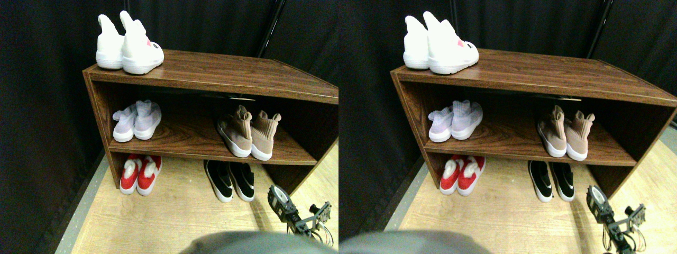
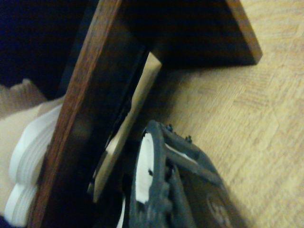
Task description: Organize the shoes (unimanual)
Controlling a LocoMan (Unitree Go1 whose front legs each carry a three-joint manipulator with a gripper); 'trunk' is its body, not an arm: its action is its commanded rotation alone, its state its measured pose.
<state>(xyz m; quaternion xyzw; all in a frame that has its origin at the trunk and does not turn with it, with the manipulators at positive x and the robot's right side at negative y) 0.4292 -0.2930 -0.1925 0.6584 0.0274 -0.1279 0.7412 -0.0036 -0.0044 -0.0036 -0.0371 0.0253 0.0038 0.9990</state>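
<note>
A pair of tan knit high shoes [image 1: 248,135] with white soles stands side by side on the right of the middle shelf [image 1: 185,138]. Below them, on the floor under the shelf, sits a pair of black low slip-ons [image 1: 231,180] with white soles, toes outward. My right gripper [image 1: 278,200] hovers low over the floor, just right of the black pair and apart from it. In the wrist view the shelf's wooden edge [image 2: 80,118] runs close past the gripper, with a tan shoe's white sole [image 2: 26,156] behind it.
White high shoes [image 1: 129,45] stand on the shelf unit's top at the left. A pale lilac pair [image 1: 136,120] is on the middle shelf's left, a red pair [image 1: 139,173] on the floor below. The unit's right side panel [image 1: 296,174] stands close to my gripper. Black curtains hang behind.
</note>
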